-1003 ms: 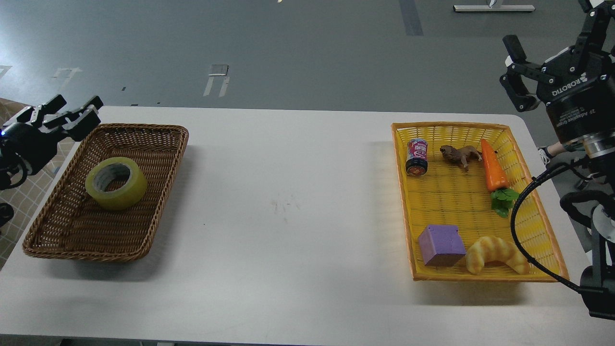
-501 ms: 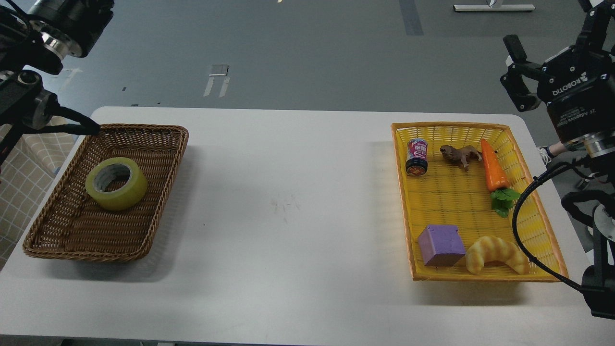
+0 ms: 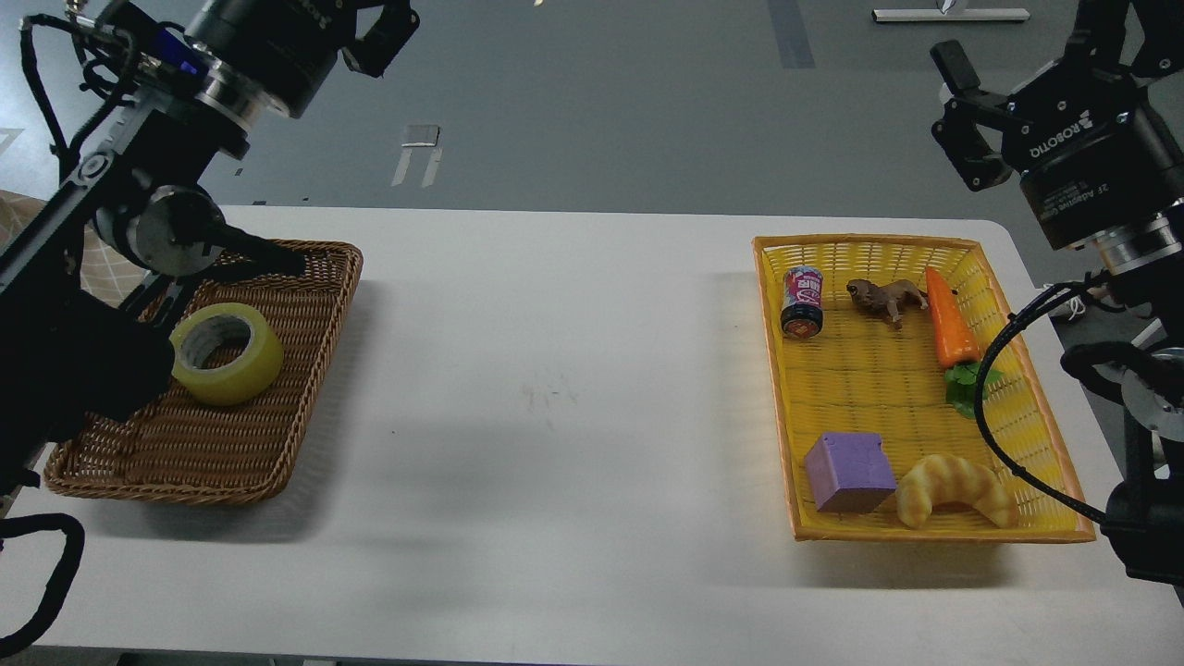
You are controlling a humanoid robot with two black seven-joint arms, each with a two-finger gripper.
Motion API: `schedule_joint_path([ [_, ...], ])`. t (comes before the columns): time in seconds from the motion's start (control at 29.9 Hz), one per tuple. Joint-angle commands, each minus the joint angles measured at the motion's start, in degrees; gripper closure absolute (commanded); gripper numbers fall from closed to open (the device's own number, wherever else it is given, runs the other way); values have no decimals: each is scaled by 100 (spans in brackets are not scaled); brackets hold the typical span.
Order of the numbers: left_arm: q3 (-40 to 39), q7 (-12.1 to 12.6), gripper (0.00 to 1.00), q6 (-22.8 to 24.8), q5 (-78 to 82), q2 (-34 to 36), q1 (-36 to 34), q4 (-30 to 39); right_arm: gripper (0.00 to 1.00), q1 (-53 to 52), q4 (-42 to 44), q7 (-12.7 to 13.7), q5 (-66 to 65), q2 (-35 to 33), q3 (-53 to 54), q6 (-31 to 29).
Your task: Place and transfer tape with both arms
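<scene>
The tape lies flat in my brown basket on the bench. Farther up, I cannot tell how my left fingers stand. My right fingers look spread, holding nothing.

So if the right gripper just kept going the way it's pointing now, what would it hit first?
Probably nothing. The right gripper is raised beyond the yellow basket's far right corner, fingers aimed up and leftward, away from the table. Only bare floor shows along that line, though depth is hard to judge in this view.
</scene>
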State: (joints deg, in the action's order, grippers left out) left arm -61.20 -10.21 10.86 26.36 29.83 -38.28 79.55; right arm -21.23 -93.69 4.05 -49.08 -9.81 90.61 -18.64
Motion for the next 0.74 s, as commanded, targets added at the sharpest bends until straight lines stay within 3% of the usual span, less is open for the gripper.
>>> schedule_joint_path([
  [0.0,-426,19,2,74,10,-423,477,130,0,-117,26,8,-5,58,-236,1],
  [0.17,-639,19,2,126,658,-794,1155,464,0,-135,0,-62,12,171,-492,1],
  [0.27,-831,1,2,520,801,-856,1393,719,0,-301,-44,-106,21,487,-396,-17],
  [0.47,-1289,256,2,636,643,-1014,1393,720,0,-329,-44,-133,30,673,-334,-35],
  [0.7,-1570,248,2,689,581,-1050,1446,746,0,-311,9,-80,3,656,-422,-35],
])
